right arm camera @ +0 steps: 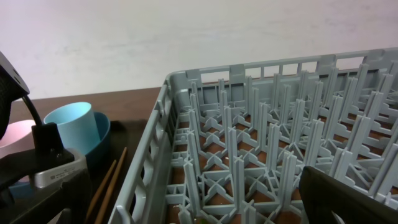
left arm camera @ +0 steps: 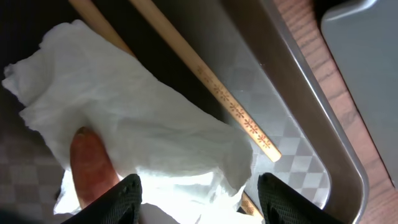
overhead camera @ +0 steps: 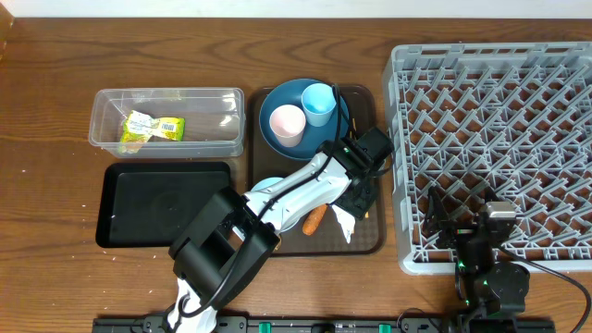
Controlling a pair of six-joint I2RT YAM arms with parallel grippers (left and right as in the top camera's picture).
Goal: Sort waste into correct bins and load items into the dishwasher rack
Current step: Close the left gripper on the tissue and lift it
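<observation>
Left gripper hangs spread, fingertips straddling the crumpled white napkin; carrot lying on its left fold.

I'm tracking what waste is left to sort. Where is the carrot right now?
In the overhead view the carrot lies on the brown serving tray near its front edge, just left of the white napkin. The left hand hovers over the napkin.

Robot test bench, staged dish-clearing setup. Two arms mounted at edge of wooden table; plain pale wall behind. Commercial-style dishwasher rack, serving tray with tableware, two sorting bins: clear tub, black tray.
</observation>
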